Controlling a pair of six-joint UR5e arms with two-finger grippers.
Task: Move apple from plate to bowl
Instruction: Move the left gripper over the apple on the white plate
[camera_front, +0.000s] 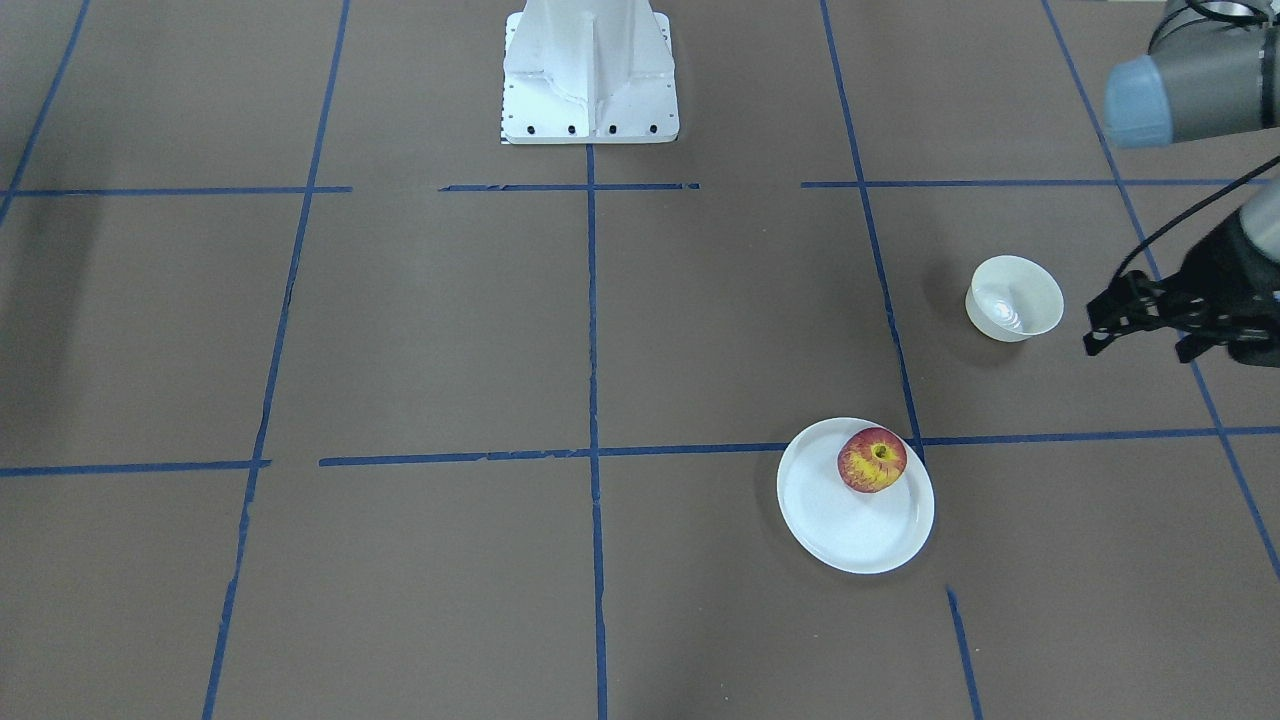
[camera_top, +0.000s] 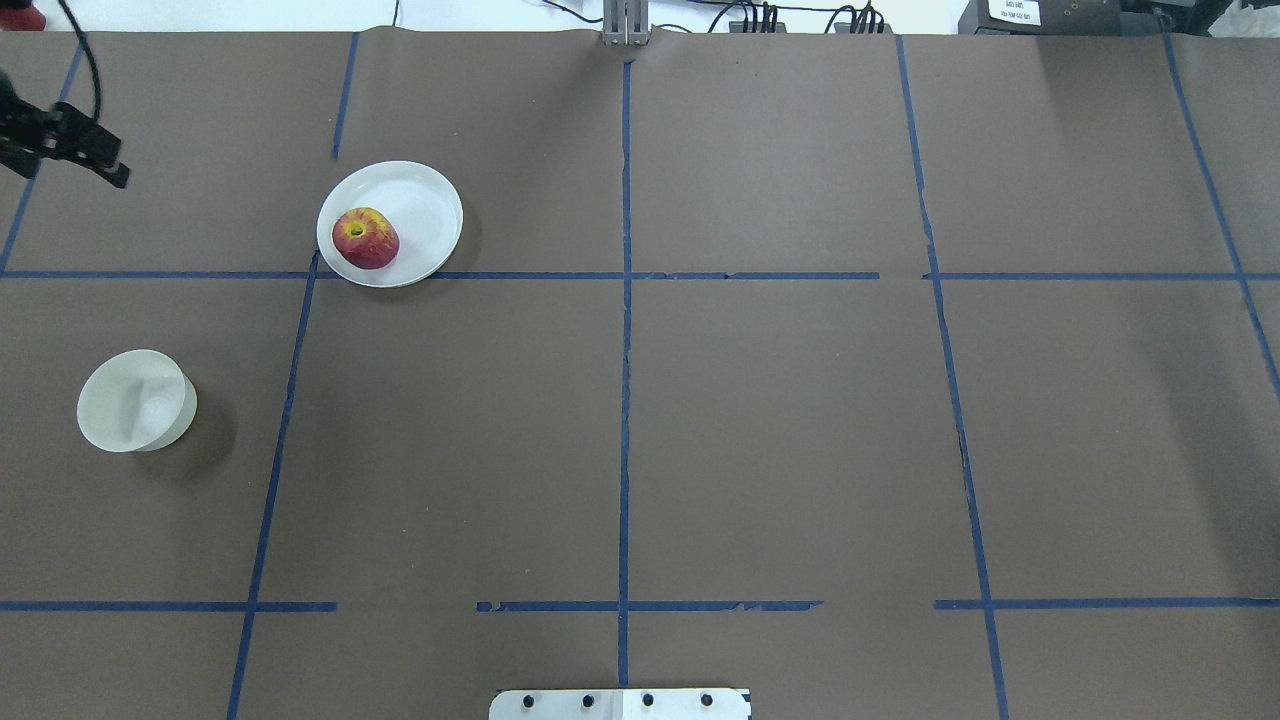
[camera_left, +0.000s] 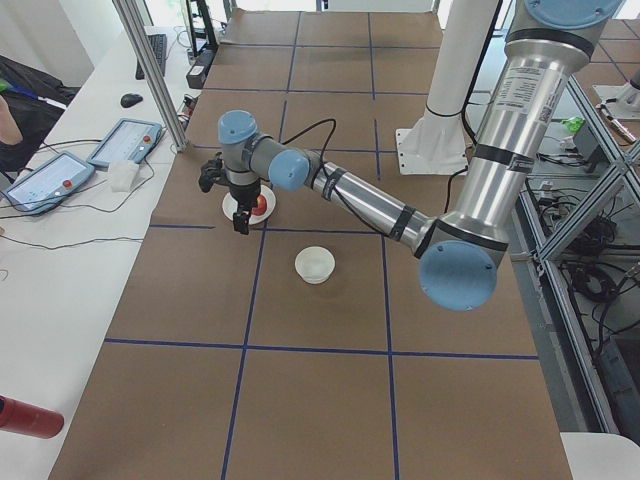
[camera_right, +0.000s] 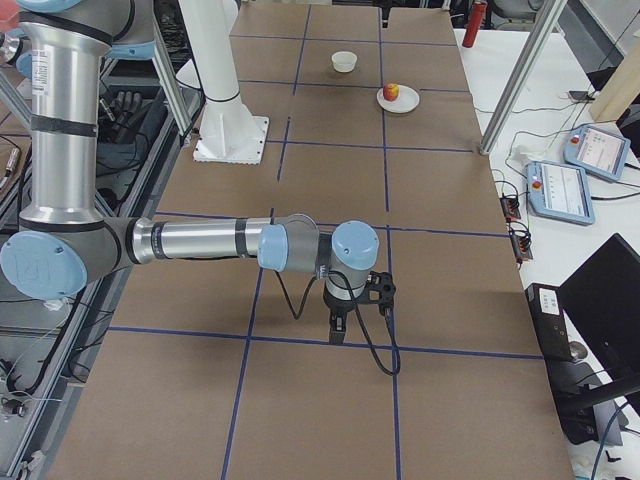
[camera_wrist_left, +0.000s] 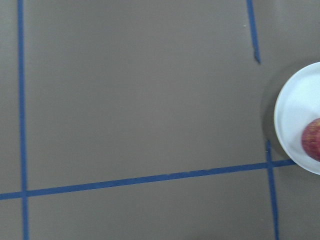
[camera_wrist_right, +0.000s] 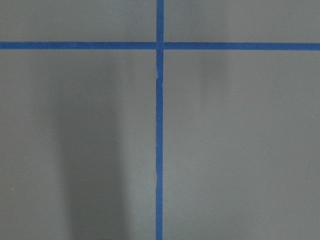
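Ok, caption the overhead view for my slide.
The apple rests on the plate, the bowl stands empty, the left claw hangs off to one side.

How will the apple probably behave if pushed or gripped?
The apple looks round, so a nudge would probably roll it. It sits near the low rim of the plate, so it might roll off. Its curved sides might slip in a pinch.

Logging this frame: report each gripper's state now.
Left gripper: open, holding nothing.
Right gripper: open, holding nothing.
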